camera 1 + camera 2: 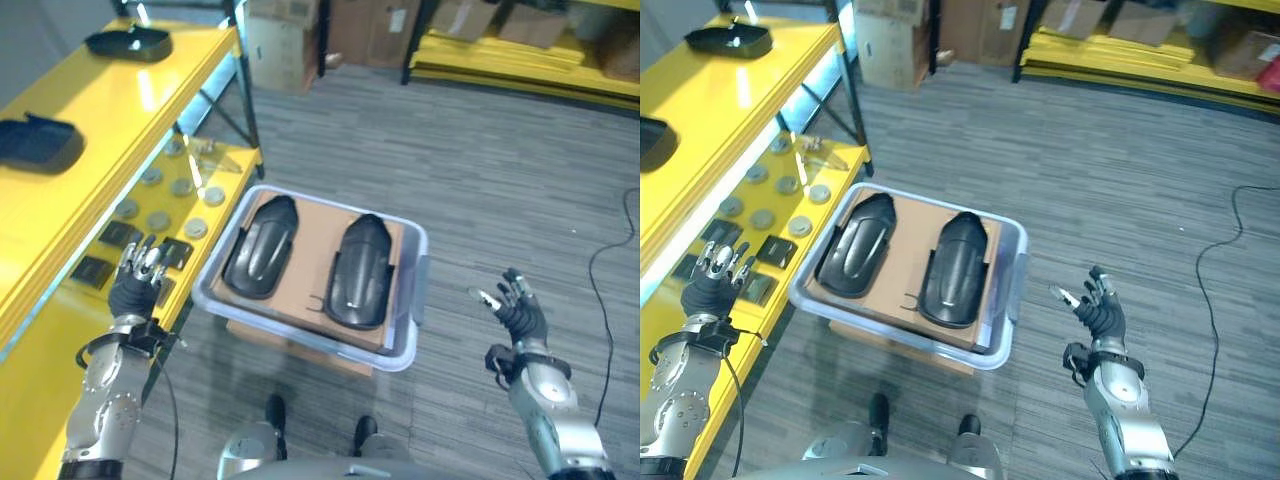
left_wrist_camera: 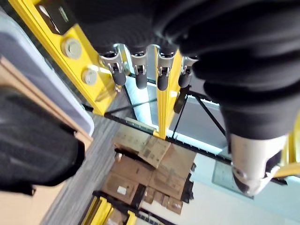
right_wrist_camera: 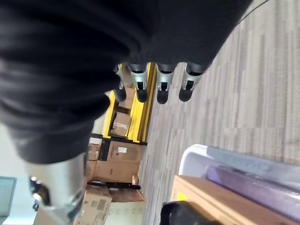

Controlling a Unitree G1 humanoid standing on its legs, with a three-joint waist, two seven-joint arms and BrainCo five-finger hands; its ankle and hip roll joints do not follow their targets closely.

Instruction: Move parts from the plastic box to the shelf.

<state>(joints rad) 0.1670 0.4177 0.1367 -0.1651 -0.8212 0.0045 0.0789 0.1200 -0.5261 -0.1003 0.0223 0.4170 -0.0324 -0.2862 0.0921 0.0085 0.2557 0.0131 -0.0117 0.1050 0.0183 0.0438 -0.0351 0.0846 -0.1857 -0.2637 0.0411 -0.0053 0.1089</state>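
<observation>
A clear plastic box (image 1: 411, 300) sits on the grey floor (image 1: 480, 170) between the two hands, just beside the yellow shelf (image 1: 110, 110). Inside it, two black moulded parts (image 1: 262, 245) (image 1: 360, 270) lie side by side on a brown cardboard sheet (image 1: 310, 260); a flat cardboard piece (image 1: 300, 345) shows beneath the box.

The shelf runs along the robot's left. Its top level carries two further black parts (image 1: 128, 42) (image 1: 38, 142), well apart from each other. The lower level holds a scatter of round grey discs (image 1: 180, 187) and several small black square pieces (image 1: 118, 234).

The left hand (image 1: 138, 275) is raised beside the shelf's lower edge, fingers (image 2: 140, 77) straight and holding nothing. The right hand (image 1: 515, 305) is raised over bare floor on the far side of the box, fingers (image 3: 161, 86) spread and relaxed, likewise holding nothing. The box rim and the shelf's yellow front edge stand between the left hand and the parts in the box.

Background: stacked cardboard cartons (image 1: 290, 40) against the far wall, and a low yellow rack (image 1: 530, 60) bearing more cartons.
</observation>
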